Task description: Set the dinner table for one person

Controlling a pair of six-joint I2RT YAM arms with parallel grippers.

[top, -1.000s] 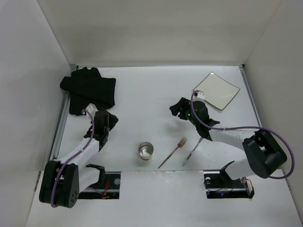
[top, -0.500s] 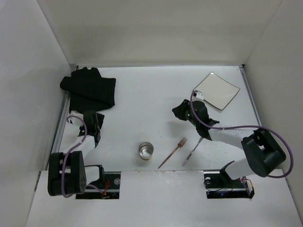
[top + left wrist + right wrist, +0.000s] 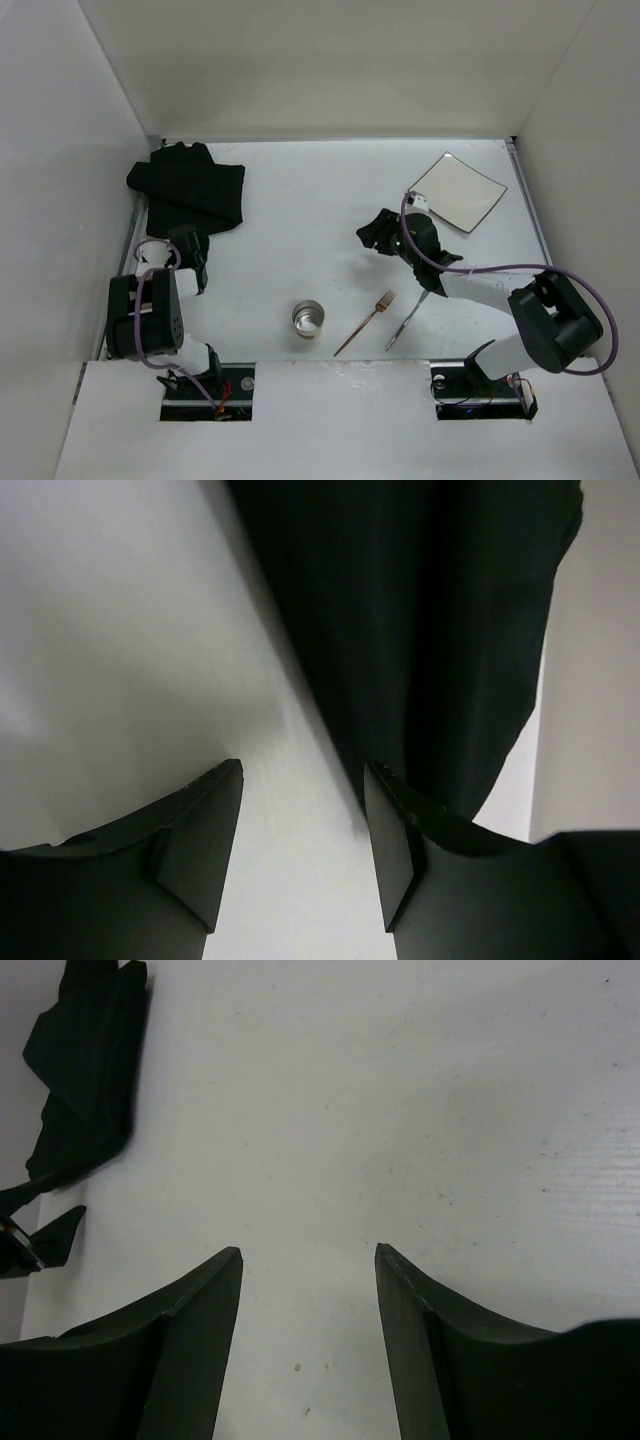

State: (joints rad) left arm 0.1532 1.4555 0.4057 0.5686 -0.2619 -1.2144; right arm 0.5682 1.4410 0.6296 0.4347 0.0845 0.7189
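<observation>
The dinner table (image 3: 300,200) is the white surface. A crumpled black cloth mat (image 3: 188,190) lies at its far left. A white square plate (image 3: 458,190) lies at the far right. A metal cup (image 3: 309,319), a fork (image 3: 366,322) and a knife (image 3: 405,322) lie near the front middle. My left gripper (image 3: 190,242) is open and empty just in front of the mat's near edge; in the left wrist view the mat (image 3: 430,630) lies right ahead of its right finger. My right gripper (image 3: 375,232) is open and empty over bare table (image 3: 400,1110), left of the plate.
White walls close in the table on the left, back and right. The left arm is folded close to the left wall (image 3: 60,200). In the right wrist view the black mat (image 3: 85,1070) shows at the far left.
My left arm has folded back toward the left wall, and its gripper has moved left and now sits at the mat's near edge. My right gripper has barely moved.
</observation>
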